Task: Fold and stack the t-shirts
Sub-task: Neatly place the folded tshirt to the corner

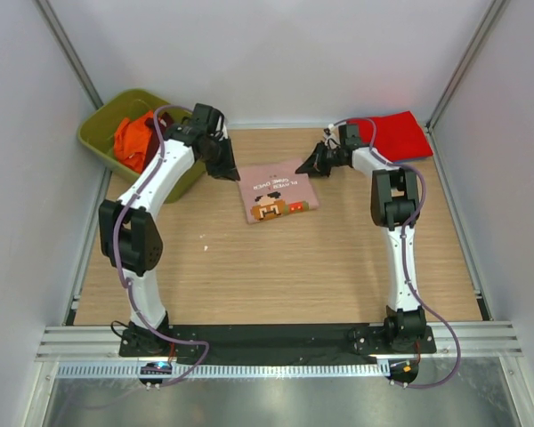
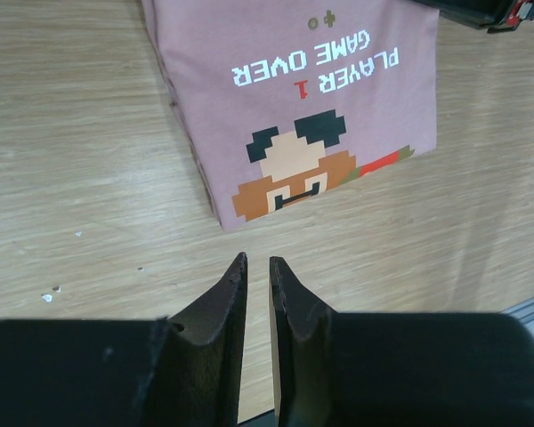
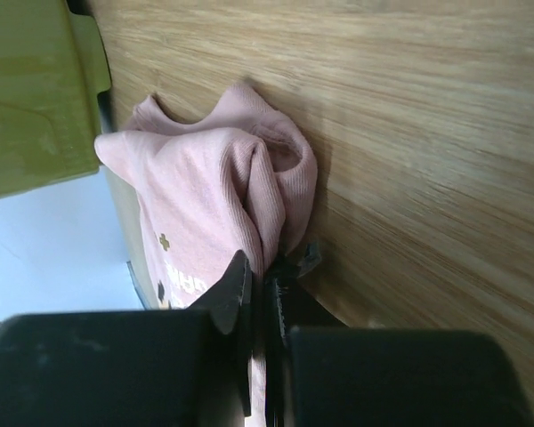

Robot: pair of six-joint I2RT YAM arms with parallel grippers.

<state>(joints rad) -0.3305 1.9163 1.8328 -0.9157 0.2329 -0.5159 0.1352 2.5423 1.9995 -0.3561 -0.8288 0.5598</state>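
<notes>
A: Where's the pink t-shirt [image 1: 279, 191]?
B: Folded flat in the middle of the tabletop [image 1: 294, 267], cartoon print facing up.
A: And the right hand [image 1: 316, 163]?
B: At the shirt's far right corner, pinched tight on a bunched fold of the pink cloth.
A: The left hand [image 1: 224, 167]?
B: Just beside the shirt's left edge. Its fingers [image 2: 227, 298] stand a narrow slit apart, with nothing between them.
A: Other shirts?
B: A red t-shirt [image 1: 399, 135] lies in the far right corner, and an orange t-shirt [image 1: 133, 138] sits in the green bin [image 1: 96, 133] at far left.
</notes>
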